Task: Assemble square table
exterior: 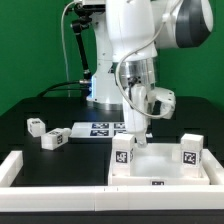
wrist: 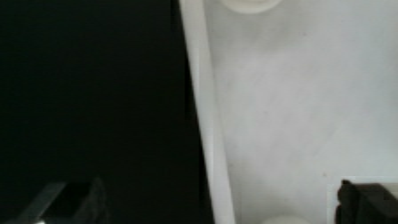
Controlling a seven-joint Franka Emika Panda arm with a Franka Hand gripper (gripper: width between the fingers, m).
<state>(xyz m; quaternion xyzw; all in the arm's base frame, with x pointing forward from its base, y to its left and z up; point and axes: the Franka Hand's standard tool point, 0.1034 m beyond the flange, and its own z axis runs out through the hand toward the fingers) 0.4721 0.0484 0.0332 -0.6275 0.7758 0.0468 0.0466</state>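
– While the gripper (exterior: 137,128) hangs over the tabletop (exterior: 160,166) of the square table, what is the claw doing?
– Spread wide, nothing in it. Wrist view: one fingertip (wrist: 68,202) over the black table (wrist: 89,100), the other over the white slab. The jaws straddle the tabletop's edge and look clear of it.
– Step in hand?
– My read: taking the slab by that edge, or working at the near leg (exterior: 123,150) upright just beside the gripper. Cannot tell which. Either way, descend straight, keep the edge centred between the pads, and close only once both fingers sit below the slab's top face.
– Other parts?
– Second leg (exterior: 191,151) upright on the tabletop, at the corner toward the exterior view's right. Loose leg (exterior: 55,138) off the tabletop toward the exterior view's left, further leg (exterior: 37,125) beyond it. Marker board (exterior: 100,128) just behind the tabletop.
– Room?
– Front rail (exterior: 100,197) runs close along the tabletop's near edge, so little slack there. Left side rail (exterior: 12,165) is well apart from it, with open black table between; the right one is close against it.
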